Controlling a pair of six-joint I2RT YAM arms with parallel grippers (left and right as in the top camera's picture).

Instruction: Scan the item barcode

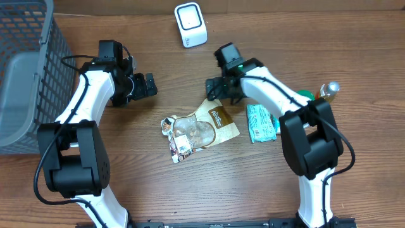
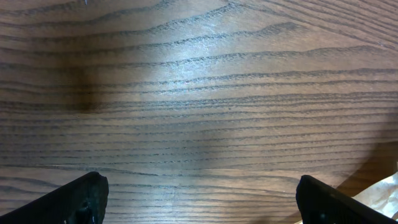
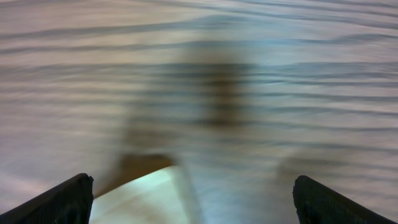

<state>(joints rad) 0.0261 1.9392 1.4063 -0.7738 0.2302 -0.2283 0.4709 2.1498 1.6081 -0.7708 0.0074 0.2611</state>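
Observation:
A white barcode scanner [image 1: 190,24] stands at the back of the wooden table. A brown and clear snack bag [image 1: 199,130] lies flat in the middle, and a teal packet [image 1: 261,122] lies to its right. My right gripper [image 1: 218,88] hangs open just over the bag's far corner. In the blurred right wrist view a pale bag corner [image 3: 149,196] shows below the open gripper [image 3: 193,183]. My left gripper [image 1: 147,85] is open over bare wood, left of the bag. The left wrist view shows the left gripper [image 2: 199,186] with nothing in it and a bag edge [image 2: 385,190] at the lower right.
A grey mesh basket [image 1: 25,69] fills the far left. A bottle [image 1: 329,88] and a green object [image 1: 307,95] sit by the right arm.

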